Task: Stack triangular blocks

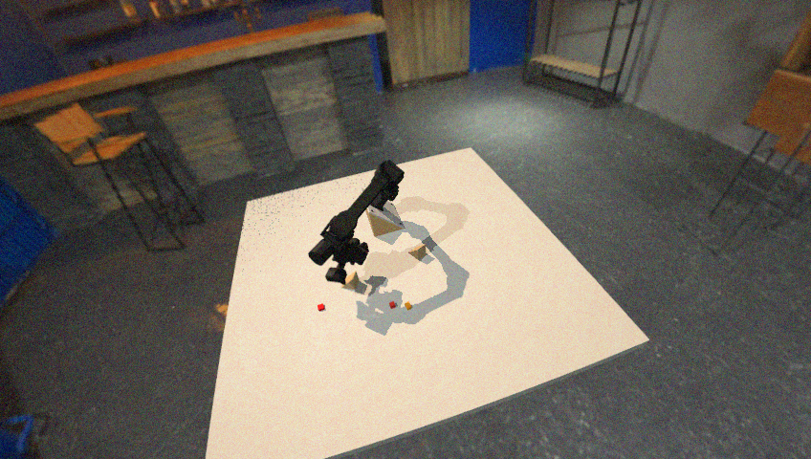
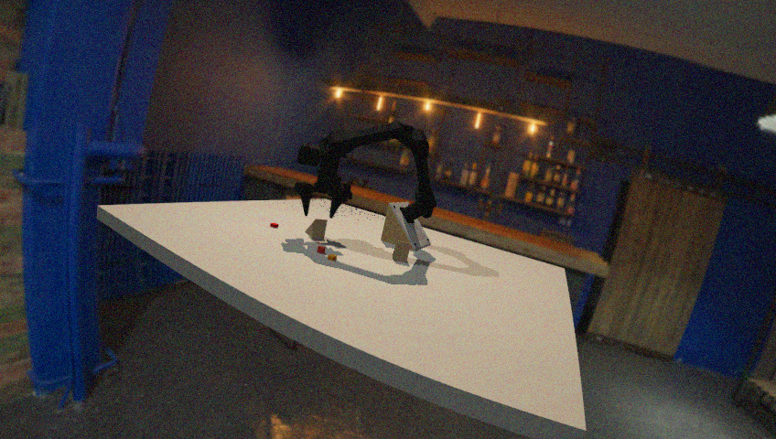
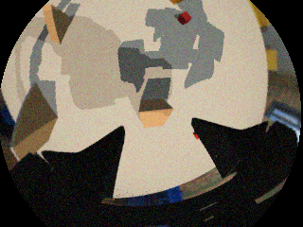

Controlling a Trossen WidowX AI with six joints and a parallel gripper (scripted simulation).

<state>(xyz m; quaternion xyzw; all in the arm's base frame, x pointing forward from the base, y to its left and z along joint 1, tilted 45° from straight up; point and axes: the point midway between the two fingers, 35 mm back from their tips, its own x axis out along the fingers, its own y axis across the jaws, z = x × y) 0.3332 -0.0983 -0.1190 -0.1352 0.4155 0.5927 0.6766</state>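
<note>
One tan triangular block point(image 1: 352, 280) point(image 2: 317, 230) point(image 3: 155, 117) stands on the table point(image 1: 483, 363) point(image 2: 462, 337). The other triangular block point(image 1: 418, 251) point(image 2: 400, 253) point(image 3: 53, 24) stands apart from it, nearer the arm's base. My gripper point(image 2: 318, 215) point(image 3: 159, 125) is open and empty, pointing down above the first block. In the exterior view its fingertips show a little above that block's top. In the wrist view the block shows between and slightly beyond the tips. In the top view the hand partly hides the fingers.
A red cube point(image 1: 320, 307) point(image 2: 274, 225) point(image 3: 196, 135) lies beyond the first block. Another red cube point(image 1: 392, 305) point(image 2: 321, 250) point(image 3: 185, 18) and an orange cube point(image 1: 407, 306) point(image 2: 331, 257) lie close together. A large tan wedge point(image 1: 383, 223) point(image 2: 393, 228) point(image 3: 35, 120) is at the arm's base.
</note>
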